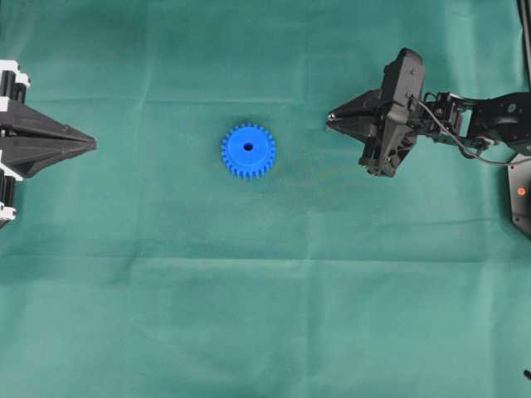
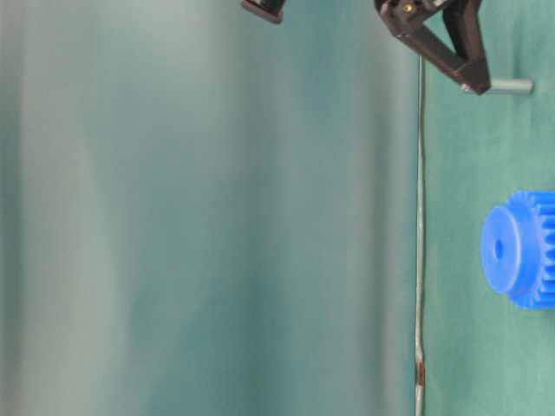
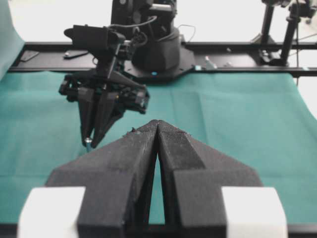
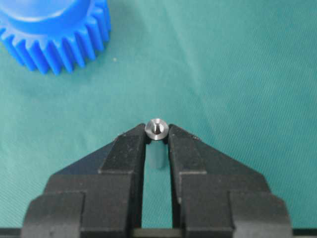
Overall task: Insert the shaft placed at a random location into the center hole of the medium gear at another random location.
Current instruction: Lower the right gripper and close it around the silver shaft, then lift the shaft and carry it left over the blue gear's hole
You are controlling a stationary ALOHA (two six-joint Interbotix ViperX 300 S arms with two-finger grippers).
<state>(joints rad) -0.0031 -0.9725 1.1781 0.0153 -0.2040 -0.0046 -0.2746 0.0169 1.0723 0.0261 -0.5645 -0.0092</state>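
Right claw [image 4: 156,136] pinching the shaft [image 4: 156,128]; left claw [image 3: 157,130] pressed together, holding nothing.
Item: shaft, small silvery pin, nipped between the right claw's fingertips [image 4: 130,145] at the green-covered table [image 1: 265,332], one round end facing the wrist camera. Item: medium gear [image 1: 248,150], blue, toothed, flat on the cloth mid-table, center hole [image 1: 248,147] upward, well apart from both claws. Left claw sits at the left table edge.

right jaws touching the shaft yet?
Touching. In the right wrist view both jaws of the right gripper press against the sides of the shaft, with no gap visible on either side. The medium gear lies apart.
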